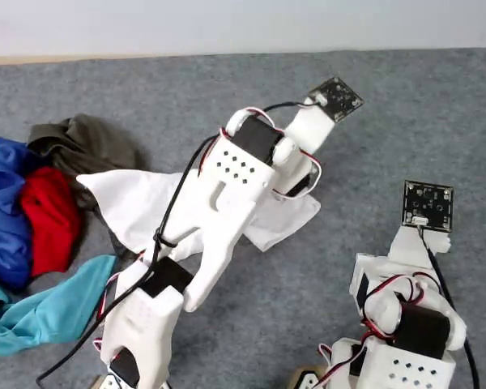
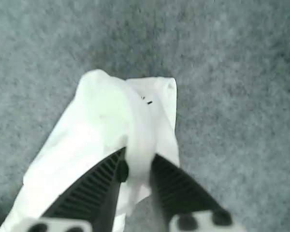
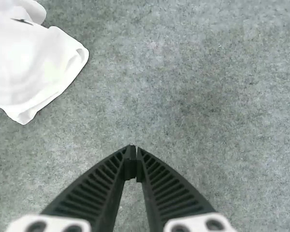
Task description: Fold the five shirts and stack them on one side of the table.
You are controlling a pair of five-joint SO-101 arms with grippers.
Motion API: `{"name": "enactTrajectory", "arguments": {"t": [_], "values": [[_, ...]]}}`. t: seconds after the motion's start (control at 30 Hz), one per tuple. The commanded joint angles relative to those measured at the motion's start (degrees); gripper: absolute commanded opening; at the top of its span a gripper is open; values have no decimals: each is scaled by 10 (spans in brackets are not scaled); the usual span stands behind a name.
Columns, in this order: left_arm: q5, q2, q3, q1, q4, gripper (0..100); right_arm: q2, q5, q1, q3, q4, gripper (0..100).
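Left claw clenched on a fold of the white shirt. The cloth is pinched between the two black ribbed fingers and bunches away from the tips over the grey table cover.

High view, swept from the left edge:
- blue shirt, crumpled, at the far left.
- red shirt, just beside the blue one and touching it.
- olive-brown shirt, behind those two (wall side), rumpled.
- teal shirt, strung out along the near side of the heap.
- All four lie unfolded in one loose pile.
- The white shirt spreads from the pile toward the table's middle, its left part touching the olive-brown one.
- left arm stretches across the white shirt and hides its centre. One corner of cloth shows to the right of the arm.
- right arm at the lower right, well apart from the white shirt.

Right claw: fingers pressed tip to tip, gripping nothing, above bare grey cover. The white shirt's rolled edge lies off to one side, clear of the tips.
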Motion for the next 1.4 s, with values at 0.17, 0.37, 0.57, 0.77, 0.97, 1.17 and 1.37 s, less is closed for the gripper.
{"name": "enactTrajectory", "arguments": {"t": [0.17, 0.37, 0.57, 0.77, 0.97, 1.17, 1.37], "values": [[76, -102, 13, -22, 13, 209, -1, 8, -14, -4, 0, 9], [76, -121, 12, -87, 13, 209, -1, 5, -46, -5, -23, 9], [76, -162, 27, -223, 13, 207, 38, 8, -55, -8, -37, 9], [42, -200, 132, -347, 13, 207, 210, 5, -100, -104, -19, 9], [11, -250, 236, -392, 13, 206, 444, 13, -102, -324, 112, 9], [11, -279, 287, -430, 12, 206, 582, 68, -104, -431, 154, 8], [11, -281, 318, -461, 12, 206, 594, 74, -92, -417, 154, 16]]}}
